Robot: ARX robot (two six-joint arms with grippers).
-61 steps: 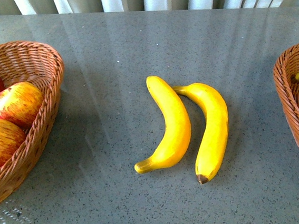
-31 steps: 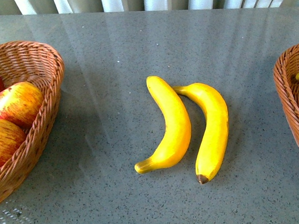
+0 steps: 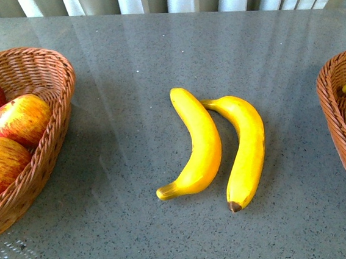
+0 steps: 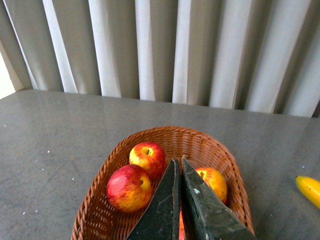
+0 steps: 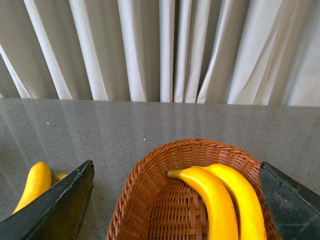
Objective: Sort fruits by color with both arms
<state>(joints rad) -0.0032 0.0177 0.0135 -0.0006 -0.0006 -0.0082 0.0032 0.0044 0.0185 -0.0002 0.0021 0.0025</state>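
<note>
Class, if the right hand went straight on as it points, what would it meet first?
Probably the two bananas in the wicker basket, framed by the open right hand; depth is unclear.

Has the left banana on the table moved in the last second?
No. The left banana keeps its spot and angle, judged against the rim of the apple basket.

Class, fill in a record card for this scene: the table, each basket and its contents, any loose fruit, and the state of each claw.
table: grey speckled top
left basket: four apples, red streaked with yellow
right basket: two bananas, side by side
loose fruit: left loose banana and right loose banana, on the table between the baskets
left claw: shut, holding nothing, over the left basket
right claw: open, holding nothing, over the right basket
unsorted: both loose bananas
</note>
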